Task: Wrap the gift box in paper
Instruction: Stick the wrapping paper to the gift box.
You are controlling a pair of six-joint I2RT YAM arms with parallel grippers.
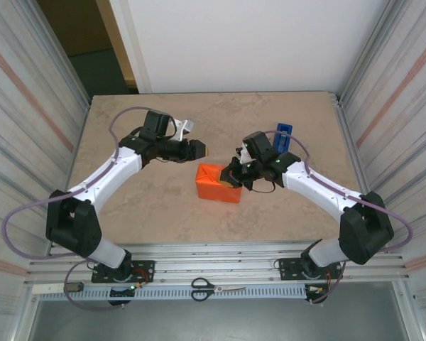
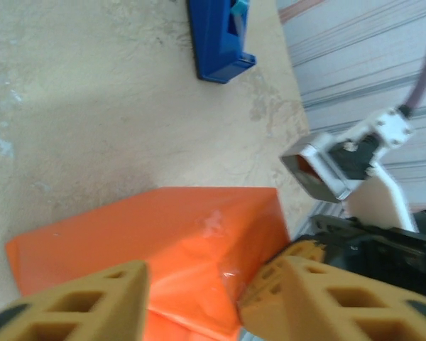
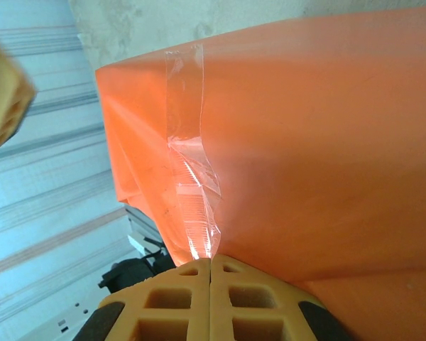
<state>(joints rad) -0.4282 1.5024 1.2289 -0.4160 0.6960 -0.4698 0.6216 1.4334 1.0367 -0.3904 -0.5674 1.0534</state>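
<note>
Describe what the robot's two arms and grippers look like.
The left arm and right arm are white tubes joined by chunky black joints, with small green lights. A mauve cable loops along each. The left gripper and right gripper have black bodies and mustard-yellow block fingers with rectangular cut-outs.

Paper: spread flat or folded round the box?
Folded: the paper forms a closed orange block, with clear tape stuck across one edge.
</note>
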